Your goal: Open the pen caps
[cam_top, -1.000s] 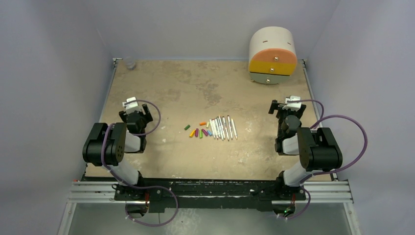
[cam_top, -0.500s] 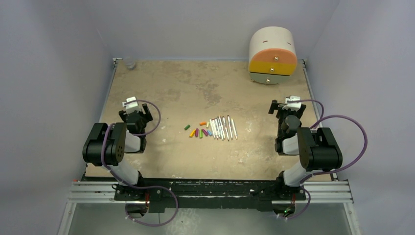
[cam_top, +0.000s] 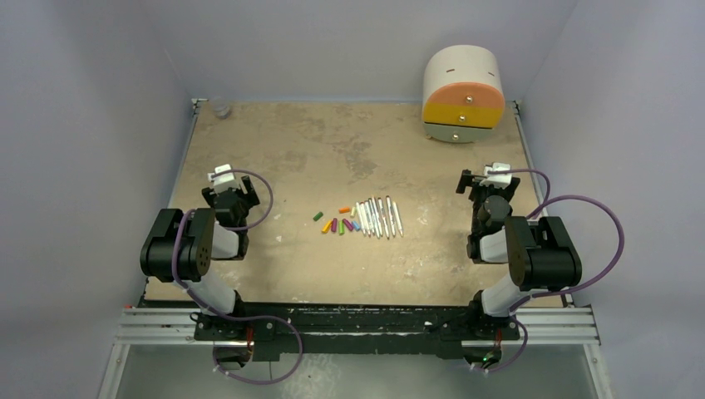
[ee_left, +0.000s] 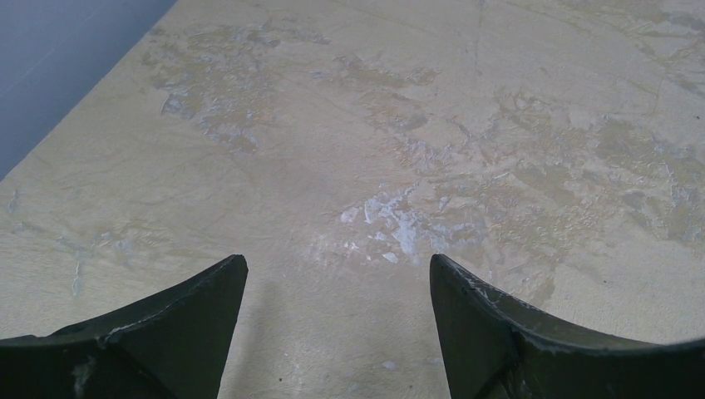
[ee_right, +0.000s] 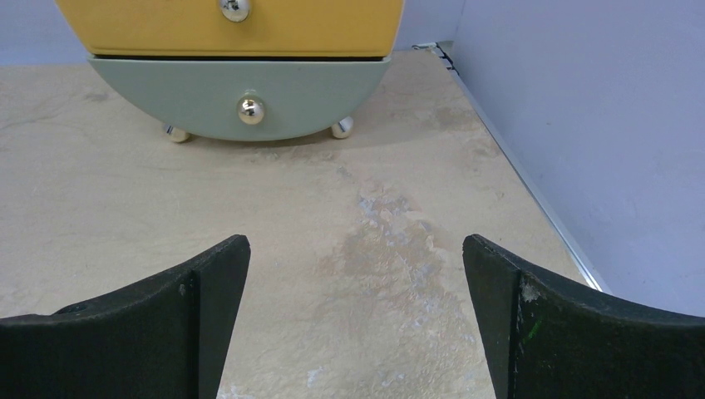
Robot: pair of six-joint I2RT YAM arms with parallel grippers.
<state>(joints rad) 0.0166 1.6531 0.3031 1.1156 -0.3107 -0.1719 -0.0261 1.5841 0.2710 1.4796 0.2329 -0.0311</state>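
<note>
Several white-barrelled pens point(cam_top: 379, 218) lie side by side at the table's middle in the top view. Several loose coloured pen caps point(cam_top: 337, 224) lie just left of them: green, orange, yellow, magenta and others. My left gripper point(cam_top: 228, 184) sits far left of the caps, open and empty over bare table point(ee_left: 337, 259). My right gripper point(cam_top: 487, 179) sits far right of the pens, open and empty point(ee_right: 356, 241). Neither wrist view shows pens or caps.
A round cream-and-orange drawer unit point(cam_top: 463, 93) stands at the back right; its yellow and grey-green drawers show in the right wrist view point(ee_right: 237, 100). The table's metal right edge point(ee_right: 532, 191) meets the wall. A small clear object point(cam_top: 220, 107) sits at the back left corner.
</note>
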